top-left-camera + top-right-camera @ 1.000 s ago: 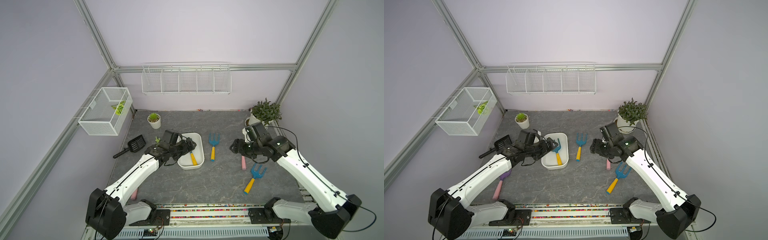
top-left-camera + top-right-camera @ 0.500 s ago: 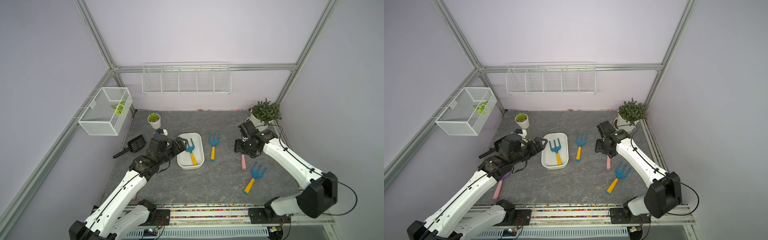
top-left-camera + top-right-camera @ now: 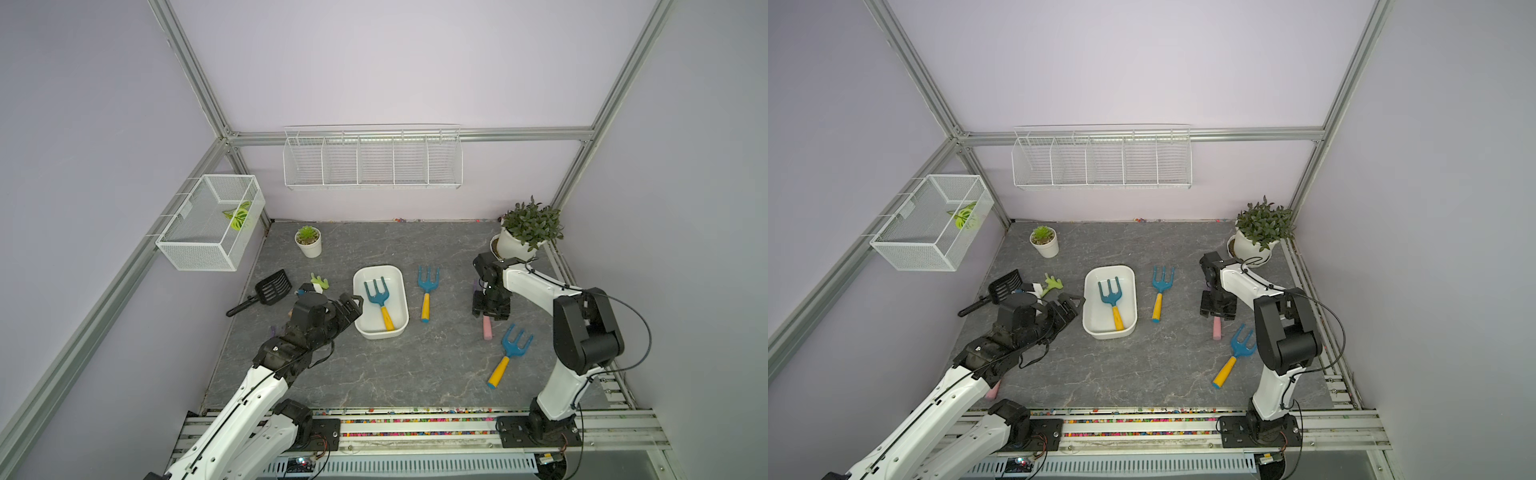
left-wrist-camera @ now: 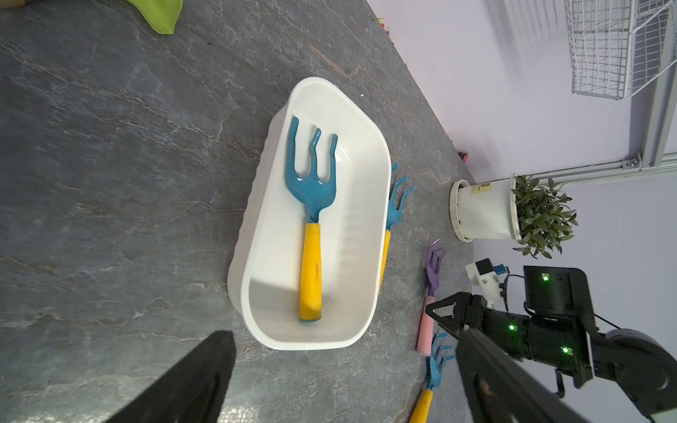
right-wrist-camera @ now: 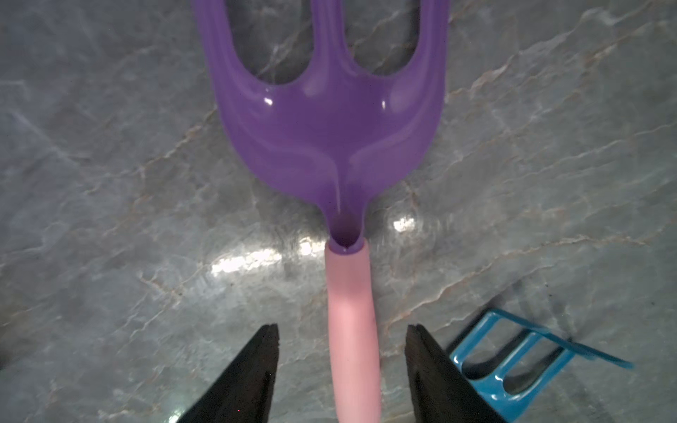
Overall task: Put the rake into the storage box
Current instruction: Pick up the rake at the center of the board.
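Observation:
The storage box (image 3: 382, 333) (image 3: 1108, 332) (image 4: 252, 219), a shallow white tub, sits mid-table in both top views. A blue rake with a yellow handle (image 3: 379, 297) (image 3: 1111, 296) (image 4: 311, 190) lies inside it. My left gripper (image 3: 351, 301) (image 3: 1069, 301) (image 4: 344, 335) hangs open and empty just left of the box. My right gripper (image 3: 490, 309) (image 3: 1219, 309) (image 5: 340, 329) points down over a purple rake with a pink handle (image 5: 329, 128) (image 3: 487, 330) (image 4: 434, 263). Its jaws stand astride the handle with a gap on each side.
A second blue rake (image 3: 427, 286) lies right of the box, a third (image 3: 511, 347) (image 5: 513, 362) near the right arm. A black scoop (image 3: 272, 286) lies at the left; a small pot (image 3: 309, 243) and a large potted plant (image 3: 528, 232) stand at the back. A wire basket (image 3: 212, 224) and wire rack (image 3: 372, 160) hang on the walls.
My left gripper has drawn back from over the box, and the blue rake stays inside. My right gripper has come down over the pink handle and its jaws have narrowed.

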